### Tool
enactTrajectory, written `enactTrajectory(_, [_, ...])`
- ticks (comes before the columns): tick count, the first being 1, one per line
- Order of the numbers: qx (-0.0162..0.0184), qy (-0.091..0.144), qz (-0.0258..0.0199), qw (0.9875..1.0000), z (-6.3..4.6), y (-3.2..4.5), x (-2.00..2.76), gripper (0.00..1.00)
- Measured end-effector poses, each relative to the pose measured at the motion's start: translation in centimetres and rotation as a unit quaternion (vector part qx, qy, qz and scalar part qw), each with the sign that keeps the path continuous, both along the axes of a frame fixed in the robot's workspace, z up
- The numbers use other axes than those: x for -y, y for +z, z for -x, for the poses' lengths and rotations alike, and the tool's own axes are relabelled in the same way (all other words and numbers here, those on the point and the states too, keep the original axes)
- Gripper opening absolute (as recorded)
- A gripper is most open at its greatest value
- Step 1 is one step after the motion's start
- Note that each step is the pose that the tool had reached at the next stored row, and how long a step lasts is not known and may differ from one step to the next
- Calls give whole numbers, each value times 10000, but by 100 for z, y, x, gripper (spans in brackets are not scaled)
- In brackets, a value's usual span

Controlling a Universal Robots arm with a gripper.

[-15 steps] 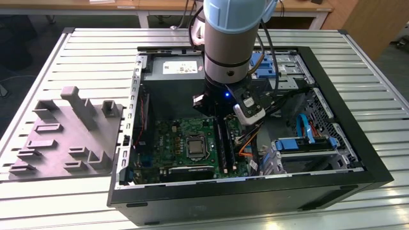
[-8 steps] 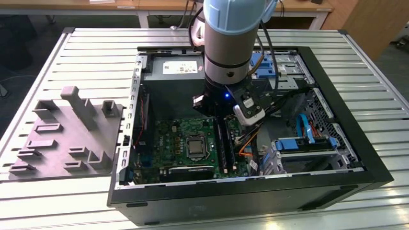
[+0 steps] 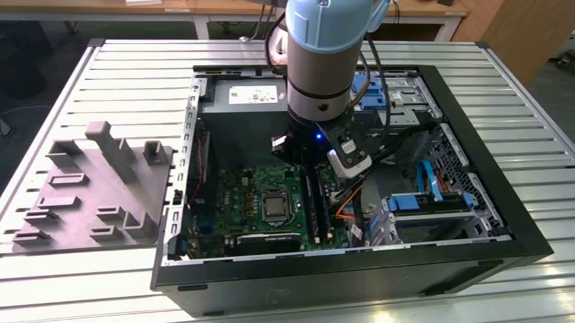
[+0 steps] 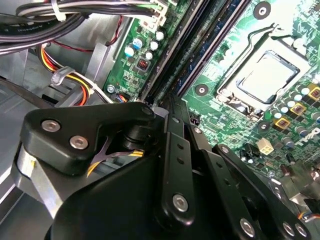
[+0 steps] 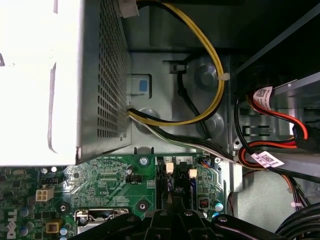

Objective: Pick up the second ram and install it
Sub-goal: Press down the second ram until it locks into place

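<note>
My gripper (image 4: 169, 106) is down inside the open computer case (image 3: 225, 286), with its fingertips on one end of the long black memory slots (image 5: 170, 186) of the green motherboard (image 3: 247, 195). The fingers look shut, tips together. A thin dark blue-green strip, the second ram (image 4: 200, 56), stands on edge between the black slot rails and runs away from the fingertips. I cannot tell whether the fingers pinch its end or just rest on it. In the exterior view the slots (image 3: 314, 202) lie just under the wrist, and the arm hides the fingertips.
The grey power supply box (image 5: 60, 80) sits close beside the slots, with yellow and black cable bundles (image 5: 210, 75) looping past. The processor socket (image 4: 267, 75) lies beside the slots. Blue drive bays (image 3: 427, 202) fill the exterior view's right. A grey fixture block (image 3: 94, 188) stands outside the case.
</note>
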State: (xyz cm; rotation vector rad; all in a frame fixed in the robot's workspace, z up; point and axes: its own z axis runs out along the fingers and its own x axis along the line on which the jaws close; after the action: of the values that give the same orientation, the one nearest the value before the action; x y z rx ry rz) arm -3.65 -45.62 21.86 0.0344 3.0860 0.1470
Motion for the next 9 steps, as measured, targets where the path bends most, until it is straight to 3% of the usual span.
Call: enactTrajectory(9, [1,0,-2,10000,0,-18,-1,10])
